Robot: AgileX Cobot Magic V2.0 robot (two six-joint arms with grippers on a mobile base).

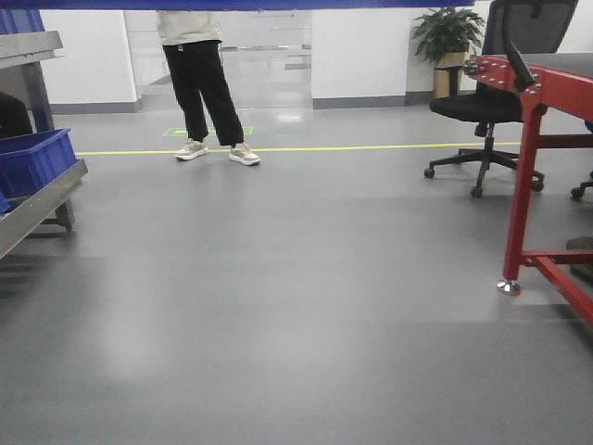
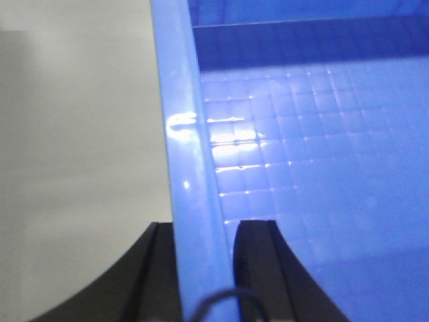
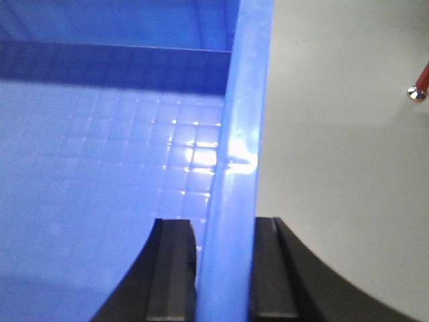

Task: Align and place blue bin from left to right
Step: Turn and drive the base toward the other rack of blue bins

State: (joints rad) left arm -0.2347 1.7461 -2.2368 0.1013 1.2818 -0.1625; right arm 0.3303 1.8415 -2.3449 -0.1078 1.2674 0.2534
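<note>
The bin (image 2: 322,168) is held left of the table (image 1: 547,88) (its foot (image 3: 417,94) close by), left gripper (image 2: 204,231) and right gripper (image 3: 224,228) each clamped on a side wall. Keep both arms level and in step, lest it twist.

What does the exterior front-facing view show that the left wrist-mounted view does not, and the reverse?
Only the front view: a standing person's legs, a black office chair, a red table frame, a potted plant, and a second blue crate on a metal rack. Only the wrist view: the left gripper closed on the wall of the blue bin, and that bin's gridded bottom. Both: the grey floor.
</note>
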